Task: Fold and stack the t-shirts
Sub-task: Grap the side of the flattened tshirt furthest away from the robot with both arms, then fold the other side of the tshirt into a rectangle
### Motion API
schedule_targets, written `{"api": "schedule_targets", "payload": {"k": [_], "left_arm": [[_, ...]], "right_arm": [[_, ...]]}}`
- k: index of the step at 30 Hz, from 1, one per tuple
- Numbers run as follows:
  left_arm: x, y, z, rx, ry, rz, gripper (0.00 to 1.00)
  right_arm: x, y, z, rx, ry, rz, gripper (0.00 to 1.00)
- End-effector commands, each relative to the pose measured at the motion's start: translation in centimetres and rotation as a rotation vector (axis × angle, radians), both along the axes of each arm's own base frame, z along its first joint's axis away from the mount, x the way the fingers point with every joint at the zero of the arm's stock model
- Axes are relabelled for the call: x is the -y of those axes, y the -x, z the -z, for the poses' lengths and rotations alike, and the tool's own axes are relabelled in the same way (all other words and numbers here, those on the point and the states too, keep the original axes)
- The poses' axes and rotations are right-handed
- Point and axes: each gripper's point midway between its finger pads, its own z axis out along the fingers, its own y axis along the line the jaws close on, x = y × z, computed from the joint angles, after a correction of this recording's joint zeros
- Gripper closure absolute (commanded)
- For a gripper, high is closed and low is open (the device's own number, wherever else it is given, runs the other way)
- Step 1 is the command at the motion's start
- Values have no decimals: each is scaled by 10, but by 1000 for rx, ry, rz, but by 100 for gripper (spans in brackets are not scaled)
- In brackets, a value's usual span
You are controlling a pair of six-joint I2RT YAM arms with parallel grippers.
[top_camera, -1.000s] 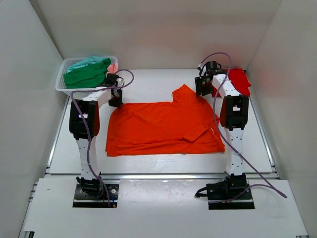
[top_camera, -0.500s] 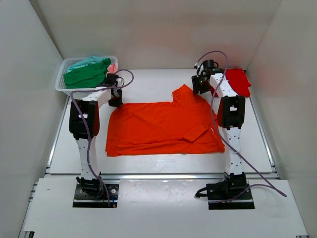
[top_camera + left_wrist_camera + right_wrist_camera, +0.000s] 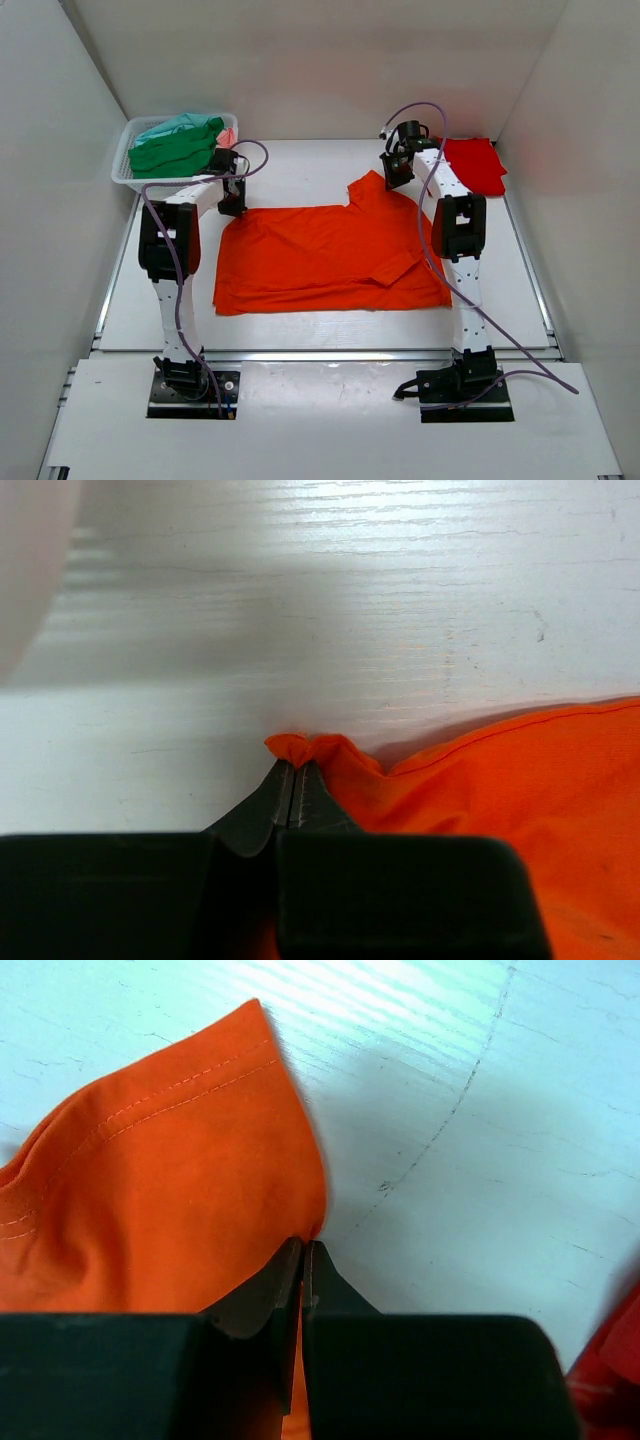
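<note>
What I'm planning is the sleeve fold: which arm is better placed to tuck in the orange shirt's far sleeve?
Right, probably. The right gripper is shut on the sleeve edge of the orange shirt; the left gripper pinches the shirt's opposite far corner, away from that sleeve.

Top view: we note a white table top (image 3: 300,165) filling mid-frame, boxed in by three plain white walls. The back wall (image 3: 320,60) runs across the upper frame, with the left wall (image 3: 50,230) and right wall (image 3: 590,250) down the sides. The right wall has a faint reddish cast at upper right. A metal rail (image 3: 320,355) crosses the lower frame, with a white board (image 3: 330,420) below it. Light is even and diffuse, shadows soft.

Wrist views: up close we see white paint with streaky grain (image 3: 330,570), hairline cracks, and one thin curved line (image 3: 470,1090) at upper right.
</note>
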Motion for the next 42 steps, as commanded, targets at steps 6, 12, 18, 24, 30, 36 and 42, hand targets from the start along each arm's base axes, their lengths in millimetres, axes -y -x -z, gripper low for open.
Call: {"api": "schedule_targets", "payload": {"k": [6,12,18,24,30,36,42], "left_arm": [[-3,-18,-55,109,50,-17,100],[-6,-13,-81,135,93,-21,100],[1,17,-82,109,109,11,100],[2,55,-81,78,124,31,100],[-2,112,-64,2,109,41,100],[-8,158,-56,-53,97,32,100],[-6,191,-58,-47,92,43,100]], "right_arm": [[15,-7,-39,58,-8,47,100],[22,26,-97,40,-79,62,100],[26,85,-113,-23,-95,76,100],[18,145,-137,-8,-92,62,100],[24,212,-121,-45,-82,84,100],[39,262,-120,-44,-99,130,100],[59,304,-113,-32,-121,187,100]]}}
